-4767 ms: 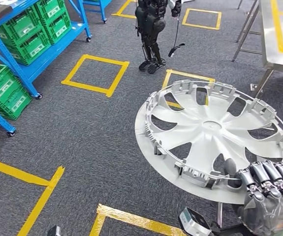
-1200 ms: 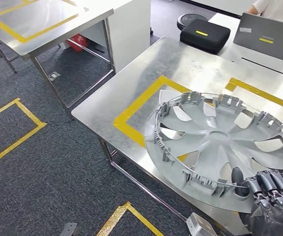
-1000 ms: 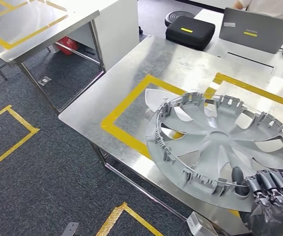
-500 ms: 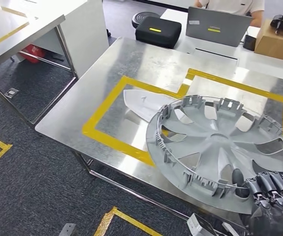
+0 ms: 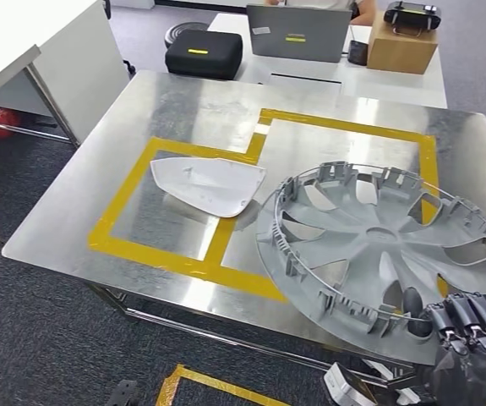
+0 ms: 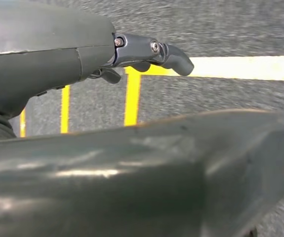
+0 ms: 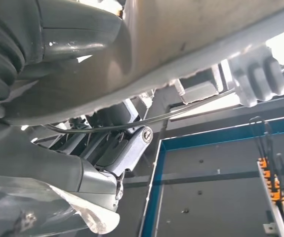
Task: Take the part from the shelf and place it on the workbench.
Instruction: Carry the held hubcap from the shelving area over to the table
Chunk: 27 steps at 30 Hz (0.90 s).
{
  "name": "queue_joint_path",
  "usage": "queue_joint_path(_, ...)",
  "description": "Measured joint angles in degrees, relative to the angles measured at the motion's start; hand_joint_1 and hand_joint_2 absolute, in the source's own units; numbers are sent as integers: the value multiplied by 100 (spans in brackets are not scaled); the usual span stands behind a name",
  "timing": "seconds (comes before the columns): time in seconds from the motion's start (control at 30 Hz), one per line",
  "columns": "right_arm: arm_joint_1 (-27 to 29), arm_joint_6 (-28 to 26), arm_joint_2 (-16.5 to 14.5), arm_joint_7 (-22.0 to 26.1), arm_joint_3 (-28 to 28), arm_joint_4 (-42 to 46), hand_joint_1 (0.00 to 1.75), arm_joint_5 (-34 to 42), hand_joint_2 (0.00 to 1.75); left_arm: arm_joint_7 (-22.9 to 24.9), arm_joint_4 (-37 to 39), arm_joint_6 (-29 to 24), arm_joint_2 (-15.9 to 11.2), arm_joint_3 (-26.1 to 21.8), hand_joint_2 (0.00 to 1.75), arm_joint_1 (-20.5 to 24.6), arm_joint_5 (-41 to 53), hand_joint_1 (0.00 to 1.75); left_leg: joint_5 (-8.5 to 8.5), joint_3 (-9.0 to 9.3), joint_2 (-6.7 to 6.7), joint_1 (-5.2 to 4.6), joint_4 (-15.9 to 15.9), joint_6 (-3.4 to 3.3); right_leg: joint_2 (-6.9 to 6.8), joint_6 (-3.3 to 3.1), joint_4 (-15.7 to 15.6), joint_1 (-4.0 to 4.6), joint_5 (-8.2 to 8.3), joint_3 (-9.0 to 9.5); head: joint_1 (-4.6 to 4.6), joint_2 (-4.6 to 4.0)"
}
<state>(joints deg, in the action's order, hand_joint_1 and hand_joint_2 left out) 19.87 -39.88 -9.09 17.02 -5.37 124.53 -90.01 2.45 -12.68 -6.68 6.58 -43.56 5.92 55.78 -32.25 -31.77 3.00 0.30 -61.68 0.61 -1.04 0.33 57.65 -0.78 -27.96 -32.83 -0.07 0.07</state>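
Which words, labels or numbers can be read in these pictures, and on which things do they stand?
No text is legible.
Laptop: a yellow label and a white sticker, too small to read.
Black case: a yellow mark, no readable letters.
Wheel cover: no visible markings.

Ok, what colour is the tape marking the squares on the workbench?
Yellow tape on the bare metal workbench, clearest in the head view.

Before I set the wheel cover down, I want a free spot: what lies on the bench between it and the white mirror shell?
In the head view, only bare steel benchtop with yellow tape separates the white mirror shell from the wheel cover.
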Motion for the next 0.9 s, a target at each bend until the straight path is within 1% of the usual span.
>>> queue_joint_path(0.03, -6, 1, 0, -1, -1, -1, 175, 0, 175, 1, 0, 1, 1, 0, 0, 1, 0, 0, -187, -162, -135, 6, -372, 6, 53, -24, 0, 5, 0, 2, -10, 1)
queue_joint_path(0.07, -11, 1, 0, -1, -2, -2, 175, 0, 175, 3, 0, 1, 2, 0, 0, -7, 0, 0, -361, -361, -208, 7, -791, 4, 118, -44, 1, 13, 1, 2, -15, 1)
queue_joint_path(0.1, -12, 2, 0, -1, -2, -3, 175, 0, 175, 6, 0, 1, 3, 0, 0, -19, 0, 0, -456, -526, -234, 6, -1119, -5, 192, -54, 2, 24, 2, 4, -16, 1)
queue_joint_path(0.13, -11, 2, 0, -2, -2, -5, 175, 0, 175, 9, 0, 1, 4, 0, 0, -30, -1, 0, -443, -618, -244, 5, -1269, -20, 270, -58, 3, 35, 3, 6, -15, 0)
queue_joint_path(0.17, -10, 2, 0, -2, -1, -8, 175, 0, 175, 10, 0, 1, 4, 0, 0, -38, -1, 0, -312, -611, -261, 2, -1198, -46, 351, -60, 5, 43, 4, 11, -16, 0)
queue_joint_path(0.2, -10, 2, 0, -2, -1, -10, 175, 0, 175, 11, 0, 0, 1, 0, 0, -39, -1, 0, -88, -502, -312, -3, -906, -81, 429, -60, 6, 49, 5, 20, -16, 0)
queue_joint_path(0.23, -11, 2, 0, -2, -1, -11, 175, 0, 175, 11, 0, -1, -7, 0, 0, -38, -1, 0, 145, -347, -424, -9, -509, -121, 500, -58, 7, 47, 7, 25, -15, 0)
queue_joint_path(0.27, -14, 2, 0, -3, -1, -13, 175, 0, 175, 14, 0, -1, -15, 0, 0, -36, 0, 0, 316, -194, -557, -9, -132, -158, 568, -50, 15, 53, 6, 22, -13, 1)
queue_joint_path(0.3, -19, 2, 0, -5, -1, -16, 175, 0, 175, 20, 0, -1, -23, 0, 0, -32, 1, 0, 404, -76, -666, -10, 151, -176, 630, -33, 24, 51, 10, 7, -14, 1)
queue_joint_path(0.33, -24, 2, 0, -9, -1, -19, 175, 0, 175, 28, 0, -2, -28, 0, 0, -28, 2, 0, 414, -19, -728, -14, 294, -183, 687, -6, 28, 43, 19, -16, -12, 1)
queue_joint_path(0.37, -26, 2, 0, -14, -1, -22, 175, 0, 175, 37, 0, -2, -28, 1, 0, -23, 3, 0, 394, 1, -717, -19, 338, -180, 743, 29, 26, 35, 32, -40, -13, 1)
queue_joint_path(0.4, -25, 2, 0, -17, -1, -24, 175, 0, 175, 41, 0, -2, -19, 2, 0, -16, 6, 0, 397, 12, -665, -19, 372, -182, 793, 66, 15, 24, 47, -78, -13, 1)
queue_joint_path(0.43, -20, 2, 0, -21, -2, -25, 175, 0, 175, 44, 0, -1, -13, 4, 0, -9, 13, 0, 417, 20, -603, -13, 407, -199, 758, 95, 29, 21, 35, -110, -8, 1)
queue_joint_path(0.47, -25, 2, 0, -23, -2, -26, 175, 0, 175, 43, 0, -1, -7, 8, 0, -3, 20, 0, 439, 30, -540, -3, 445, -220, 655, 119, 109, 27, -27, -169, 3, 1)
queue_joint_path(0.5, -38, 2, 0, -25, -4, -28, 175, 0, 175, 42, 0, 0, -2, 12, 0, 1, 30, 0, 459, 38, -469, 8, 481, -241, 510, 139, 306, 35, -151, -276, 19, 1)
queue_joint_path(0.53, -51, 2, 0, -26, -5, -30, 175, 0, 175, 40, 0, 1, -3, 16, 0, 0, 38, 0, 465, 41, -397, 7, 496, -254, 342, 157, 617, 34, -324, -417, 29, 0)
queue_joint_path(0.57, -66, 2, 0, -28, -7, -33, 175, 0, 175, 39, 0, 1, -2, 19, 0, -7, 43, 0, 464, 39, -324, 4, 497, -263, 238, 181, 1005, 29, -507, -601, 38, 0)
queue_joint_path(0.6, -72, 2, 0, -29, -8, -38, 175, 0, 175, 39, 0, 3, -2, 20, 0, -14, 48, 0, 459, 39, -244, 2, 495, -266, 185, 206, 1356, 18, -636, -768, 39, 0)
queue_joint_path(0.63, -70, 2, 0, -32, -8, -44, 175, 0, 175, 39, 0, 4, 1, 21, 0, -20, 50, 0, 452, 42, -166, 3, 493, -264, 157, 232, 1553, 5, -668, -860, 38, 0)
queue_joint_path(0.67, -69, 2, 0, -34, -8, -50, 175, 0, 175, 39, 0, 5, 5, 23, 0, -21, 51, 0, 444, 46, -93, 6, 492, -257, 132, 254, 1537, -10, -596, -849, 39, 0)
queue_joint_path(0.7, -69, 2, 0, -36, -7, -56, 175, 0, 175, 39, 0, 6, 10, 25, 0, -19, 54, 0, 432, 55, -33, 12, 488, -240, 94, 273, 1280, -26, -429, -712, 39, 0)
queue_joint_path(0.73, -71, 2, 0, -29, -8, -59, 175, 0, 175, 38, 0, 7, 15, 27, 0, -14, 56, 0, 415, 68, 20, 16, 480, -214, 20, 291, 876, -42, -240, -494, 40, -1)
queue_joint_path(0.77, -77, 2, 0, -9, -8, -60, 175, 0, 175, 37, 0, 7, 14, 28, 0, -10, 58, 0, 392, 70, 58, 7, 464, -179, -56, 297, 487, -40, -115, -268, 45, -1)
queue_joint_path(0.8, -81, 2, 0, 25, -7, -58, 175, 0, 175, 36, 0, 8, 11, 28, 0, -3, 62, 0, 372, 71, 84, -5, 443, -144, -110, 280, 196, -39, -38, -99, 44, 0)
queue_joint_path(0.83, -81, 2, 0, 72, -3, -57, 175, 0, 175, 36, 0, 9, 7, 29, 0, 6, 67, 0, 349, 69, 106, -21, 419, -118, -143, 258, 42, -40, -18, -6, 44, 1)
queue_joint_path(0.87, -81, 2, 0, 122, 1, -56, 175, 0, 175, 37, 0, 9, 1, 30, 0, 13, 72, 0, 340, 64, 115, -35, 405, -128, -134, 231, 9, -34, -31, 18, 41, 1)
queue_joint_path(0.9, -76, 2, 0, 170, 8, -55, 175, 0, 175, 39, 0, 10, -3, 30, 0, 19, 76, 0, 339, 68, 120, -39, 399, -168, -118, 209, 6, -40, -20, 10, 31, 2)
